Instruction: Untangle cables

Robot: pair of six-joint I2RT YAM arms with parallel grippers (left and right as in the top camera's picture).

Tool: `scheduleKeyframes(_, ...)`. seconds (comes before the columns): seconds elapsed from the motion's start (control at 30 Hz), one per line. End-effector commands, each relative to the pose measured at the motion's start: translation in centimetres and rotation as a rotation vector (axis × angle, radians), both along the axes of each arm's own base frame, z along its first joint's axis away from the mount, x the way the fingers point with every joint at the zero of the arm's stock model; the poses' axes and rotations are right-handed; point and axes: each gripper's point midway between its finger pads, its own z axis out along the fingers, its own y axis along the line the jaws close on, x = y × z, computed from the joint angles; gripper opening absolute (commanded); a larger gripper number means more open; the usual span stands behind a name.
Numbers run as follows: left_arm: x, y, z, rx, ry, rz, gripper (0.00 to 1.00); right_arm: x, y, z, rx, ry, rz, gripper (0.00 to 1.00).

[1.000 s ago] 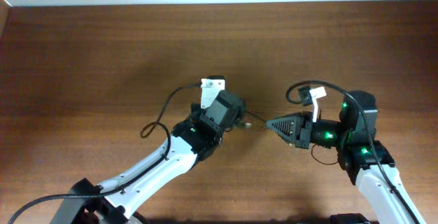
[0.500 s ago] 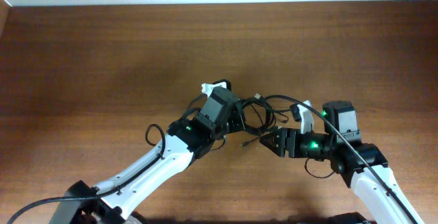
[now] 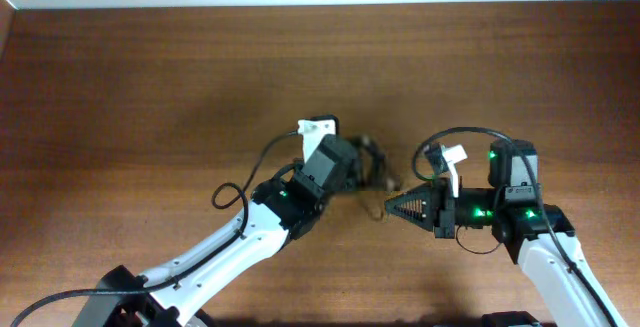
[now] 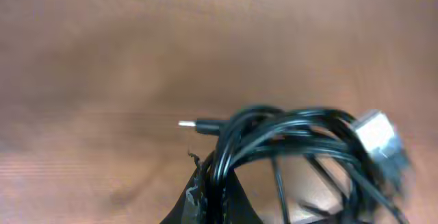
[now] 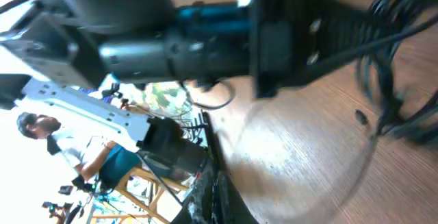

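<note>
The cables [image 3: 376, 170] are a bunch of thin black wires lying just right of my left gripper [image 3: 356, 175]. In the left wrist view several strands [image 4: 287, 131] run up out of the shut left gripper [image 4: 217, 200], which pinches them. A small plug [image 4: 198, 124] points left and a silver plug [image 4: 376, 135] hangs at the right. My right gripper [image 3: 390, 206] points left, its tip just below the bunch. Its fingers [image 5: 212, 196] are pressed together, and I cannot tell whether a strand is caught between them. The cables [image 5: 387, 80] are blurred at the right of the right wrist view.
The brown wooden table [image 3: 150, 87] runs up to a pale wall edge at the top. Each arm's own thicker black cable loops beside it, the left arm's [image 3: 235, 182] and the right arm's [image 3: 450, 139]. The left arm [image 5: 205, 39] fills the top of the right wrist view.
Half a second ago the cables lay in wide loops between the two grippers; now they hang in a loose, looped bunch from the left gripper. The right gripper has pulled back slightly.
</note>
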Motion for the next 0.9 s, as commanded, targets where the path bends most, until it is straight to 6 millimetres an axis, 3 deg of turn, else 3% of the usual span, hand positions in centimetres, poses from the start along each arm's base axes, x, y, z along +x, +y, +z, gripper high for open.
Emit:
scheduleKeyframes(0.0,4.1,5.6,4.9,0.087,-0.271,0.306,0.0,-0.5,-0.1,0.2,0.012,-0.032,0.017,0.04)
scheduleKeyframes(0.07,6.1,6.1,7.8,-0.017,-0.382,0.372,0.0,-0.4,-0.2,-0.3,-0.011,-0.005,0.002,0.04)
scheduleKeyframes(0.1,6.3,5.4,8.2,-0.055,-0.391,0.349,0.0,0.3,-0.7,-2.4,-0.12,0.04,-0.066,0.05)
scheduleKeyframes(0.2,4.7,-0.2,6.5,-0.198,-0.244,0.06,0.0,2.0,-2.5,-5.9,-0.312,0.181,-0.239,0.47)
scheduleKeyframes(0.23,3.1,-3.4,6.4,-0.296,-0.175,-0.108,0.0,3.3,-3.3,-6.6,-0.351,0.253,-0.343,0.63)
scheduleKeyframes(0.27,1.9,-5.1,6.6,-0.355,-0.136,-0.21,0.0,4.2,-4.0,-7.1,-0.378,0.3,-0.421,0.65)
scheduleKeyframes(0.33,-0.5,-8.4,8.5,-0.491,-0.107,-0.419,0.0,6.3,-7.2,-9.4,-0.49,0.453,-0.692,0.65)
scheduleKeyframes(0.4,-3.3,-11.3,13.4,-0.658,-0.195,-0.684,0.0,7.0,-10.4,-11.5,-0.632,0.471,-0.857,0.67)
scheduleKeyframes(0.43,-3.2,-11.4,13.6,-0.659,-0.21,-0.689,0.0,6.9,-11.0,-11.8,-0.664,0.472,-0.886,0.7)
scheduleKeyframes(0.5,-2.9,-10.7,12.1,-0.582,-0.203,-0.694,0.0,6.8,-13.1,-12.5,-0.732,0.487,-0.962,0.75)
scheduleKeyframes(0.6,-0.1,-6.1,7.1,-0.464,-0.045,-0.48,0.0,6.0,-15.8,-12.9,-0.726,0.569,-1.027,0.76)
scheduleKeyframes(0.63,0.1,-5.3,6.3,-0.447,-0.016,-0.45,0.0,6.0,-15.4,-12.6,-0.707,0.554,-0.99,0.76)
scheduleKeyframes(0.67,0.0,-4.9,5.8,-0.44,0.006,-0.438,0.0,6.0,-14.0,-12.0,-0.666,0.497,-0.892,0.77)
scheduleKeyframes(0.7,-0.2,-4.8,5.3,-0.431,0.03,-0.432,0.0,5.5,-10.5,-10.1,-0.55,0.369,-0.661,0.77)
scheduleKeyframes(0.77,-0.3,-4.7,5.0,-0.438,0.05,-0.419,0.0,4.0,-6.7,-7.0,-0.346,0.279,-0.433,0.76)
scheduleKeyframes(0.8,-0.3,-4.7,5.0,-0.481,0.087,-0.375,0.0,3.3,-5.5,-5.6,-0.254,0.28,-0.366,0.76)
scheduleKeyframes(0.87,0.1,-4.3,4.8,-0.472,0.085,-0.333,0.0,2.9,-4.9,-4.7,-0.199,0.281,-0.328,0.73)
